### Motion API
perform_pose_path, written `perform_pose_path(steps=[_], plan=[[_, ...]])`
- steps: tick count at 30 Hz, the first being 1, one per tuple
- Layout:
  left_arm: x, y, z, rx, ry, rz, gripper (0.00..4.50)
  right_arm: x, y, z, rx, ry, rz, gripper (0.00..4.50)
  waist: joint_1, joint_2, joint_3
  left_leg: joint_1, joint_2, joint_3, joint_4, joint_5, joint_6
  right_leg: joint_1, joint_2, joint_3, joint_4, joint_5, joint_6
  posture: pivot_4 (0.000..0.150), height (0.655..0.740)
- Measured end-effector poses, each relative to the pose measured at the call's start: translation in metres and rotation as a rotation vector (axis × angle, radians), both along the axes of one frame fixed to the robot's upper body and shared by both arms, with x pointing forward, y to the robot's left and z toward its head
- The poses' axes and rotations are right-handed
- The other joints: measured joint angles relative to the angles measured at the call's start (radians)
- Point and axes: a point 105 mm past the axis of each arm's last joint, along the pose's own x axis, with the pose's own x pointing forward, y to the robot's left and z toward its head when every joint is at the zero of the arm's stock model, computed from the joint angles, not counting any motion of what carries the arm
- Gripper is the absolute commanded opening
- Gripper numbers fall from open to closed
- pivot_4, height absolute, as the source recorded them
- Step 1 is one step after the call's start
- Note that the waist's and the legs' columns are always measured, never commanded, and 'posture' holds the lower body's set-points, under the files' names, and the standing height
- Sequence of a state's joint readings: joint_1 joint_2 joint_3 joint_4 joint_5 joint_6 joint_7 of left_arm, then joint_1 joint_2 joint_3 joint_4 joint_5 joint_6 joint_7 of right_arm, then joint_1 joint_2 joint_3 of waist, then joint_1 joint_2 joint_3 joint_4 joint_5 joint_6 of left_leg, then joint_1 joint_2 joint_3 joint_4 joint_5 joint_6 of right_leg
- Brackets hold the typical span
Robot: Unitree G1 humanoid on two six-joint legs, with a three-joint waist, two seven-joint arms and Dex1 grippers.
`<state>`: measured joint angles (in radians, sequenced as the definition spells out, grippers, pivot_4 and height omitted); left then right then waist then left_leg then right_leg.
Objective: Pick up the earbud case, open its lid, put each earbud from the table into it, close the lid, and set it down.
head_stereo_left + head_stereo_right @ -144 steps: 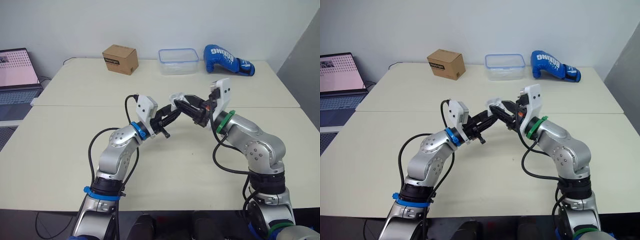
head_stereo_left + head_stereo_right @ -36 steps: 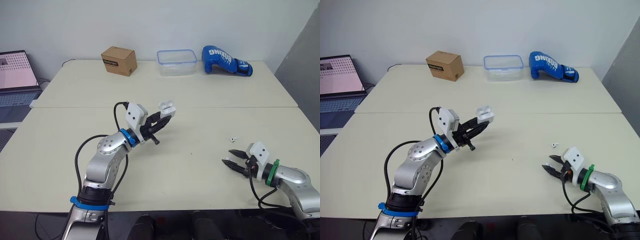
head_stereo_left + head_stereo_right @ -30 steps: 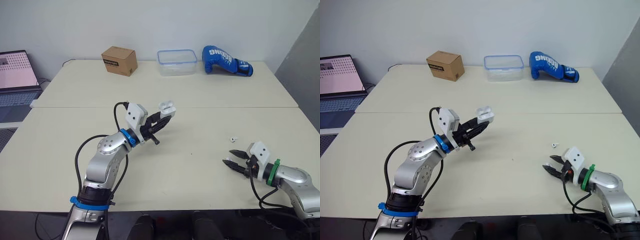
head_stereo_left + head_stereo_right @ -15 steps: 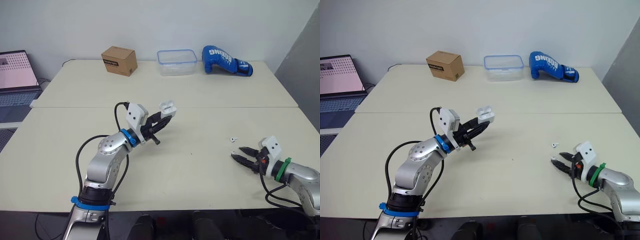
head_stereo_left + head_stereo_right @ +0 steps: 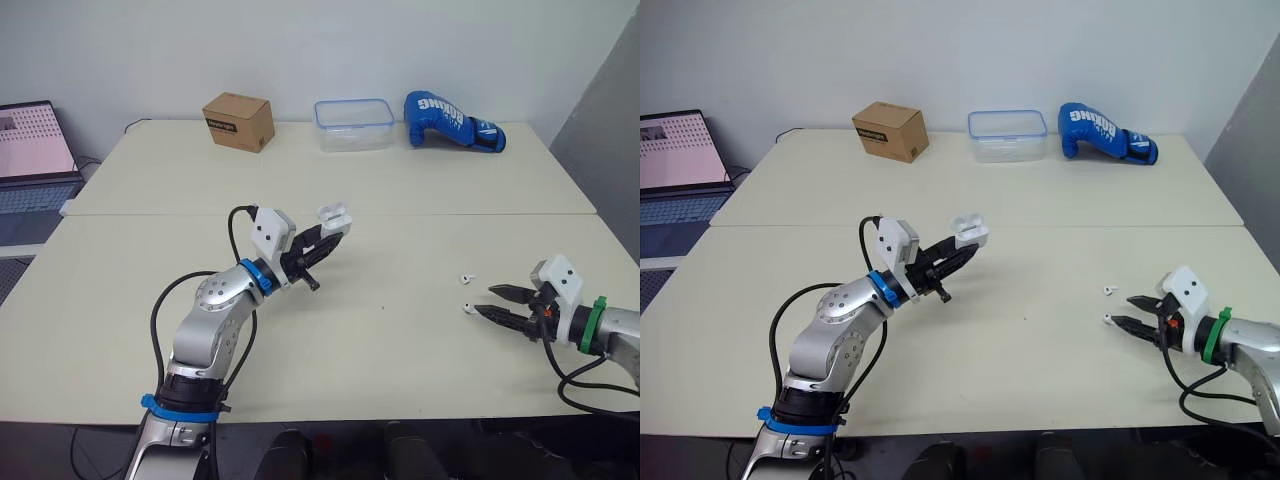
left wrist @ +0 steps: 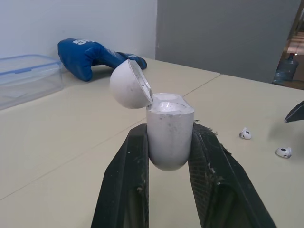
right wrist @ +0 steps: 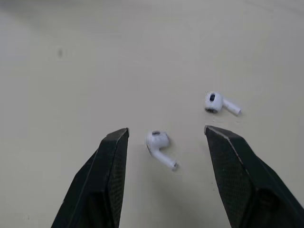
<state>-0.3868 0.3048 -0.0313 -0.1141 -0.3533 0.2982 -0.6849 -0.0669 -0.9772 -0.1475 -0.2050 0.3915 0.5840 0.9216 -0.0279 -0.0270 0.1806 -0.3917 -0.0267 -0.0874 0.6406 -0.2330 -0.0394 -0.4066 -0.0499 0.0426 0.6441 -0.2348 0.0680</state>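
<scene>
One earbud [image 7: 159, 142]: on the table [image 5: 420, 190], between the right gripper's [image 7: 166, 129] spread, empty fingers.
Other earbud [image 7: 213, 101]: near, just beyond.
Earbud case [image 6: 168, 137]: lid open, clamped in the left gripper [image 5: 325, 235], above the table.
Risk: the rounded bud may squirt out as the fingers close, or nudge its neighbour.

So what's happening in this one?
The left gripper holds the earbud case up off the table, its lid swung open. Both earbuds lie on the table, not yet in the case. The right gripper is low over the table with its fingers open, one to each side of one earbud; the other earbud lies just beyond it.
</scene>
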Motion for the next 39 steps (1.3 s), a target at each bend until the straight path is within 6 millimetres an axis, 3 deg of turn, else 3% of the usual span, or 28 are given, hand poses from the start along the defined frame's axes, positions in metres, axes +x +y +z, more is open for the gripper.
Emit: perform_pose_path(steps=[5, 8, 11, 13, 25, 39], plan=[[-0.001, -0.002, -0.002, 0.014, -0.008, -0.001, 0.77, 0.004, 0.020, 0.027, -0.170, 0.070, 0.116, 2.62, -0.001, 0.000, 0.000, 0.001, 0.002, 0.000, 0.000, 0.000, 0.000, 0.000, 0.001, -0.001, 0.000, 0.000, 0.000, 0.150, 0.7400], [-0.001, -0.008, -0.002, 0.005, -0.010, -0.001, 0.77, 0.011, 0.028, 0.028, -0.222, 0.087, 0.144, 2.62, 0.002, 0.000, 0.001, -0.001, 0.001, -0.001, 0.000, 0.000, 0.000, 0.000, 0.000, -0.001, -0.001, 0.000, 0.000, 0.150, 0.7400], [-0.002, -0.009, -0.004, -0.003, -0.007, 0.006, 0.77, 0.011, 0.029, 0.017, -0.273, 0.144, 0.181, 2.02, 0.004, 0.000, 0.001, -0.002, 0.001, -0.002, 0.000, 0.000, 0.000, -0.001, -0.002, -0.001, -0.001, 0.000, -0.001, 0.150, 0.7400], [-0.002, -0.008, -0.008, -0.008, 0.006, 0.019, 0.77, 0.010, 0.030, 0.007, -0.311, 0.171, 0.213, 1.37, 0.004, 0.000, 0.001, -0.002, 0.001, -0.002, 0.000, 0.000, 0.000, -0.001, -0.003, -0.001, -0.001, 0.000, -0.001, 0.150, 0.7400], [-0.010, -0.007, -0.012, -0.017, 0.009, 0.049, 0.77, 0.025, 0.024, -0.018, -0.391, 0.184, 0.228, 1.37, 0.004, 0.000, 0.001, -0.002, 0.001, -0.001, 0.001, 0.000, 0.000, -0.001, -0.003, -0.001, -0.001, 0.001, -0.002, 0.150, 0.7400], [-0.010, -0.006, -0.008, -0.020, -0.003, 0.068, 0.77, 0.031, 0.025, -0.018, -0.411, 0.193, 0.256, 1.37, 0.002, 0.000, 0.001, -0.001, 0.000, -0.001, 0.001, 0.000, 0.000, -0.001, -0.003, -0.002, 0.000, 0.001, -0.002, 0.150, 0.7400]])
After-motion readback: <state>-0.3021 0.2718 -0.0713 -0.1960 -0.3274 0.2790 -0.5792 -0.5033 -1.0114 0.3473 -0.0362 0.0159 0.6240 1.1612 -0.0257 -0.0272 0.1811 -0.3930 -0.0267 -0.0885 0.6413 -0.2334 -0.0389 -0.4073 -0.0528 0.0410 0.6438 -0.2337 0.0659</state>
